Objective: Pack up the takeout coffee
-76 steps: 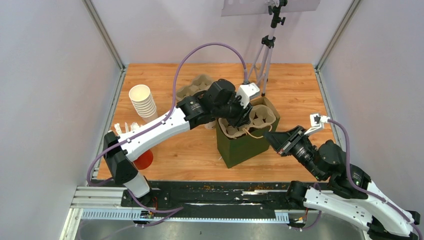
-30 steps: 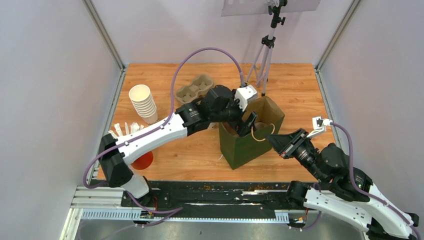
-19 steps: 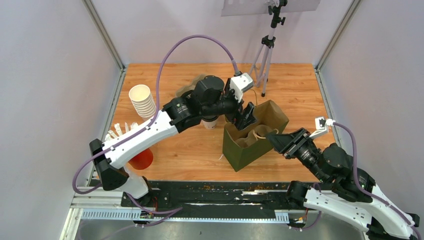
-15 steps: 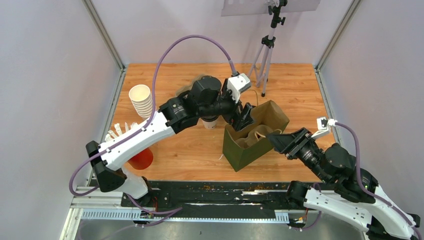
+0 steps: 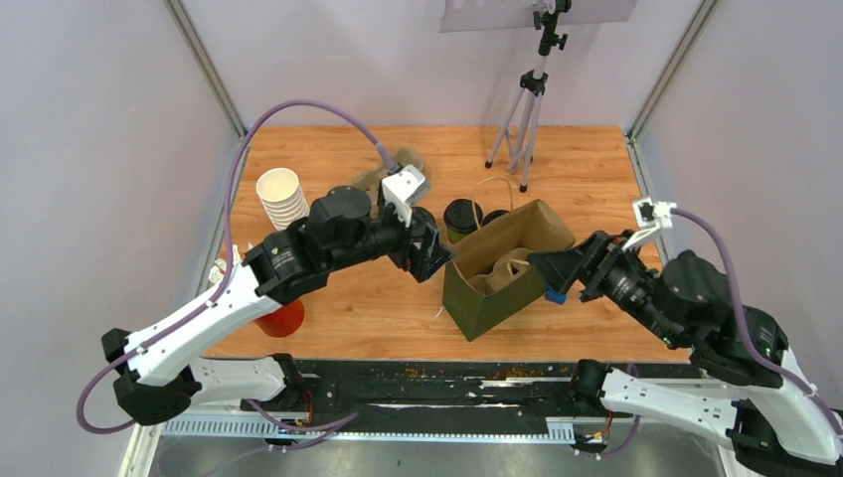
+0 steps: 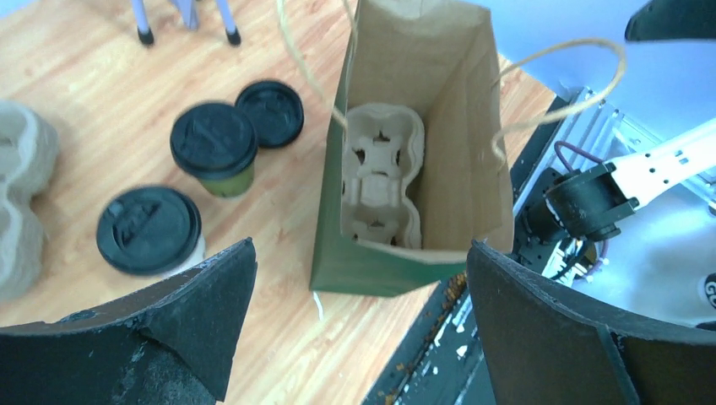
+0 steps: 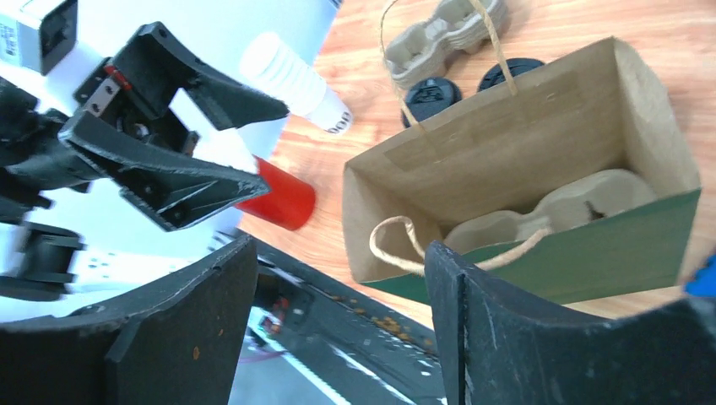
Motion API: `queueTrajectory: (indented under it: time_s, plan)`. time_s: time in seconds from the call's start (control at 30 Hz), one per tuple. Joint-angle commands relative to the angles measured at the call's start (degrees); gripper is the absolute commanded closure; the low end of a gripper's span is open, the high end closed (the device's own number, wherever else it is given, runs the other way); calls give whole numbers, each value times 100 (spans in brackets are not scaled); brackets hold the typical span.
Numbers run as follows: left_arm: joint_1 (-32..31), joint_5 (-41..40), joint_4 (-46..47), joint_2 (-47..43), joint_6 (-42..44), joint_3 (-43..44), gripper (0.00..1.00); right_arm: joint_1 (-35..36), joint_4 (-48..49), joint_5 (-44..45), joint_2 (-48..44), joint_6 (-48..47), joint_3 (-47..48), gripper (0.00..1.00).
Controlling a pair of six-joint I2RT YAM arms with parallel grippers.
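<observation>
On the wooden counter (image 5: 378,308), two lidded coffees, a white cup (image 6: 149,232) and a green cup (image 6: 214,145), stand upright just outside the open bag (image 6: 447,126), near a third black lid (image 6: 270,112). Inside the bag, a pulp carrier (image 6: 380,173) rests on the bottom. Left end effector (image 6: 360,253) and right end effector (image 7: 341,245) hover either side of the bag, jaws spread wide, gripping nothing.

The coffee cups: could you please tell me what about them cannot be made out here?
- White-sided cup: partly hidden in the top view, apparently behind the left tool; blurred in the left wrist view.
- Third black lid: only its top shows; the bag hides the rest in top and right wrist views.
- Olive-green cup: its lid covers the contents.
</observation>
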Motion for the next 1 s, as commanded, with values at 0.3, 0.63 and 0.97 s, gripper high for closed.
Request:
queueTrajectory:
  time_s: [0.3,0.63,0.97]
  plan:
    - [205,546,193,-699,-1184,-906,8,-64,-1037,1918,1731,-2891,1781,24]
    - [195,480,522,80,-3070,-1051,22,-116,-954,111,2164,-2726,1843,26]
    - [175,-103,-1089,1525,-3298,795,65,-116,-1026,-906,2279,-2841,1846,26]
